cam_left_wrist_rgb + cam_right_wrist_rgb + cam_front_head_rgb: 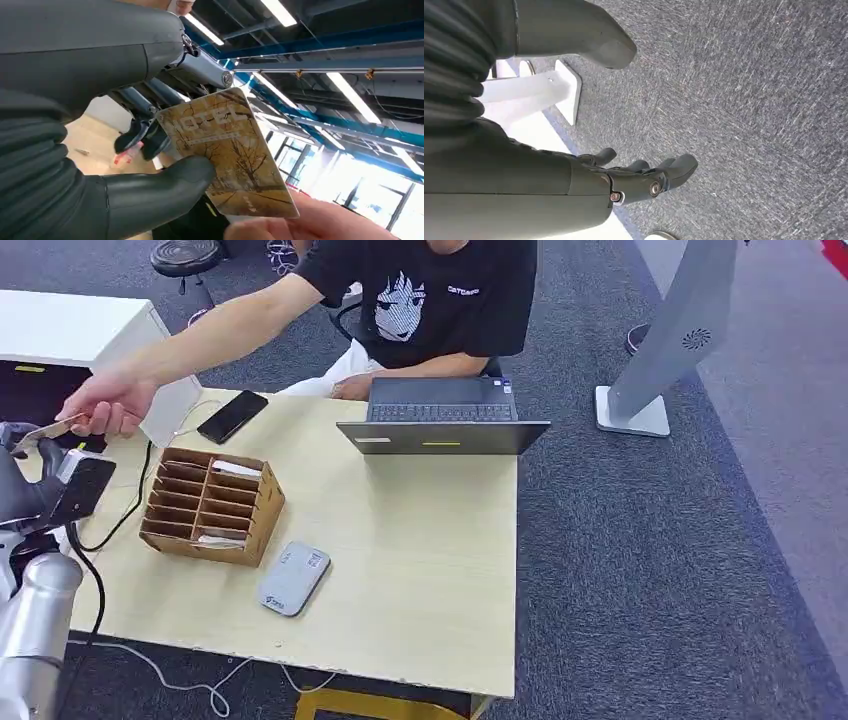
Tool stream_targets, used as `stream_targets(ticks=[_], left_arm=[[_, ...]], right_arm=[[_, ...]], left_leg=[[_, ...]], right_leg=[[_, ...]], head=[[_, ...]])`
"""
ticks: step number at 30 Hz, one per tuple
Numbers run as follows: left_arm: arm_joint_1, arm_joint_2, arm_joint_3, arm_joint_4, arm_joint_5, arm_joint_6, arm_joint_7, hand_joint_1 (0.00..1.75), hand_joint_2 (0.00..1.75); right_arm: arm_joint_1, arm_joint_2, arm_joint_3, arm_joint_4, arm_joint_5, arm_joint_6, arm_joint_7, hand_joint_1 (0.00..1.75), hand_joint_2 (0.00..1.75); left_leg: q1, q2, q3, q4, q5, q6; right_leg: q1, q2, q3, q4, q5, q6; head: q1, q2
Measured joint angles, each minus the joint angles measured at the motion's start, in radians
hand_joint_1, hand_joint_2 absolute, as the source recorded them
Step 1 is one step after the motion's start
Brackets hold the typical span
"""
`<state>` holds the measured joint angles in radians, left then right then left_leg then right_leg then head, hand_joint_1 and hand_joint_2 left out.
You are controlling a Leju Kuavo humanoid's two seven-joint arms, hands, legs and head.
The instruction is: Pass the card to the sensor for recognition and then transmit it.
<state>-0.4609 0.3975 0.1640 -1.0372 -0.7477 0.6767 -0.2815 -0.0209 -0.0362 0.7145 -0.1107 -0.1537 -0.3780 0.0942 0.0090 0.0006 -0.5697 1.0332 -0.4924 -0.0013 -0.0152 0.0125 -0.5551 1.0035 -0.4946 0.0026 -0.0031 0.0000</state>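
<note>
Grey carpet surrounds the pale wooden table, and at its left edge the left hand pinches a hotel card between thumb and fingers, while a person's hand grips the card's far end. Thin, stiff and probably slick, the card is best held by its short edge. The right hand hangs over carpet holding nothing, fingers apart; the sensor lies on the table.

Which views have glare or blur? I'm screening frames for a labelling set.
Left wrist view: windows blow out white behind the card, print partly readable, person's fingers soft. Right wrist view: carpet streaky. Head view: even light, table sharp.
</note>
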Motion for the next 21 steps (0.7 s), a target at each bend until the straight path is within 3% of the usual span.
stream_targets(ticks=[14, 21], left_arm=[[0.008, 0.007, -0.002, -0.005, 0.004, -0.015, -0.024, 1.75, 1.75], [0.023, -0.013, -0.051, -0.066, -0.021, -0.047, -0.018, 1.75, 1.75]], right_arm=[[0.001, 0.0, 0.011, 0.004, -0.014, -0.002, -0.009, 0.0, 1.75], [0.001, 0.0, 0.014, 0.005, -0.018, -0.003, -0.014, 0.0, 1.75]], left_leg=[[0.0, 0.0, 0.0, 0.0, 0.0, 0.0], [0.0, 0.0, 0.0, 0.0, 0.0, 0.0]], right_leg=[[0.0, 0.0, 0.0, 0.0, 0.0, 0.0], [0.0, 0.0, 0.0, 0.0, 0.0, 0.0]], head=[[0.0, 0.0], [0.0, 0.0]])
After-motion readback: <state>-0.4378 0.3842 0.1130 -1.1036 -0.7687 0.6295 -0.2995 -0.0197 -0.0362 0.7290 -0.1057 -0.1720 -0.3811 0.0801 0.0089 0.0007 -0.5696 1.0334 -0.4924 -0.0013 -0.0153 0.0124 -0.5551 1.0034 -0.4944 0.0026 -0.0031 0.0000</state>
